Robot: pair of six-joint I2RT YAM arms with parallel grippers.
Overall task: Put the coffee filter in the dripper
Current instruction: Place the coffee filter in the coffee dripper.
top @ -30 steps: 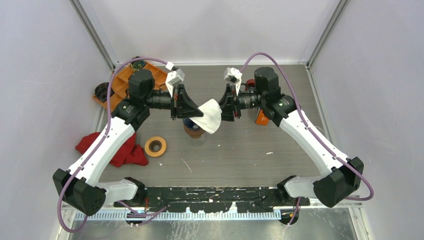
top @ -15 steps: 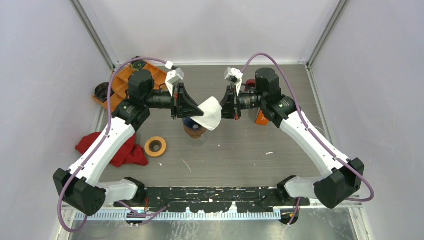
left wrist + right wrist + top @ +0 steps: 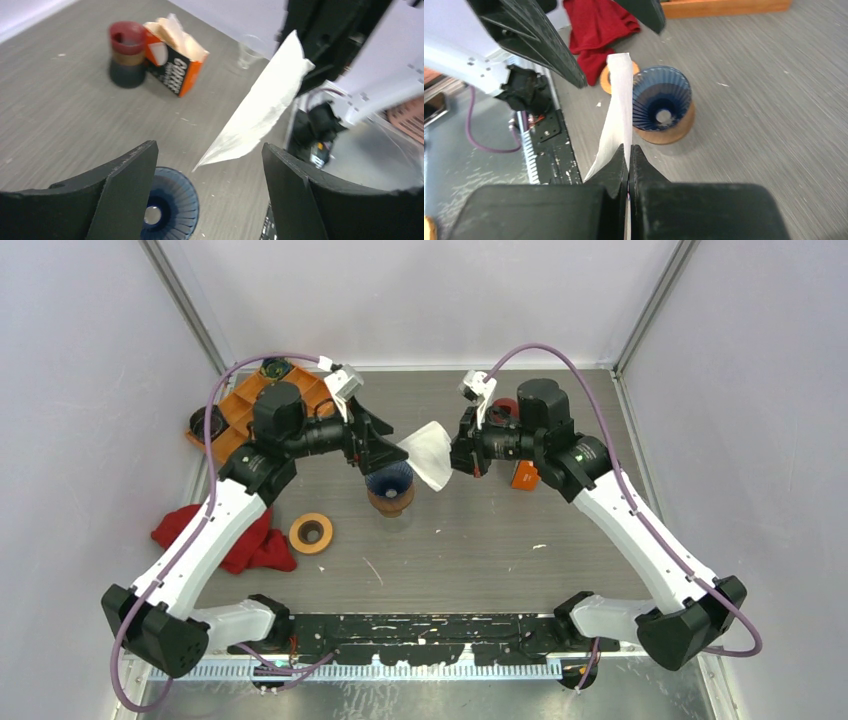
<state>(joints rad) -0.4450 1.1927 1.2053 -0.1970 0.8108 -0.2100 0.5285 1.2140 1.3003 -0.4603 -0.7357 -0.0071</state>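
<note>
Right gripper (image 3: 629,150) clenched on edge of white coffee filter (image 3: 428,452); filter held in air, flattened, tilted, clear of tabletop (image 3: 480,540); blue ribbed dripper (image 3: 389,485) on wooden base stands below, at filter's 7 o'clock in top view, not touching it; left gripper (image 3: 207,160) spread wide, grasping nothing, just beside filter at its 9 o'clock; orange filter box (image 3: 172,55) and red-topped jar (image 3: 127,52) behind right arm; tape roll (image 3: 311,532) and red cloth (image 3: 245,540) at dripper's 8 o'clock.
</note>
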